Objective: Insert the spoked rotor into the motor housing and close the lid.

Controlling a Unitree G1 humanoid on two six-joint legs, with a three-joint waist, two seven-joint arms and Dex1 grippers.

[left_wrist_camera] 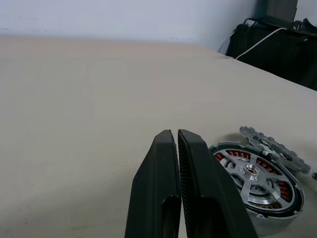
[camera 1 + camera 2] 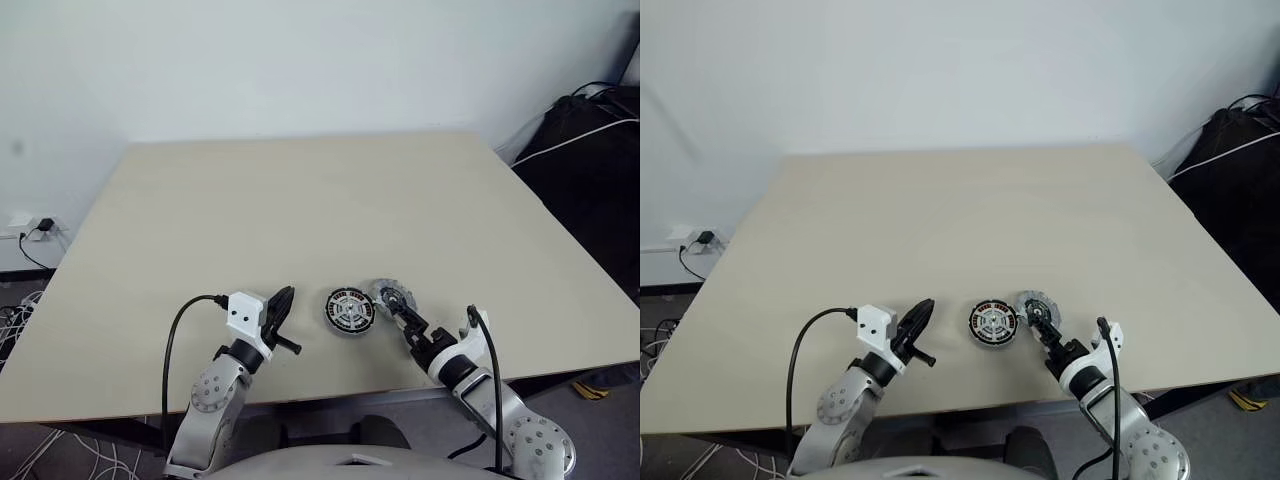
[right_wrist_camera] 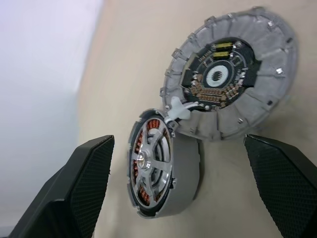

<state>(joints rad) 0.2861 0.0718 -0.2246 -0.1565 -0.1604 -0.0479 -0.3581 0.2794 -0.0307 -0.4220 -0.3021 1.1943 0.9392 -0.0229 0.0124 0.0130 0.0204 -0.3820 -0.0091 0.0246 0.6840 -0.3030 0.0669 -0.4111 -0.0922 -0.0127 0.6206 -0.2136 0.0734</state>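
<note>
While the right pincer (image 3: 181, 198) gapes, the lid (image 3: 233, 84) lies just ahead.

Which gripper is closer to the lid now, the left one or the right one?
The right. The right gripper sits open just beside the lid, its fingers spread toward it. The left gripper is shut, farther off, beyond the motor housing.

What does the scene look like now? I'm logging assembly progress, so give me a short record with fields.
rotor: spoked rotor sits inside the motor housing, copper windings showing between the spokes
lid: lid lies open beside the housing, inner face up
left gripper: left gripper shut, empty, left of the housing
right gripper: right gripper open, at the lid
surface: table
</note>
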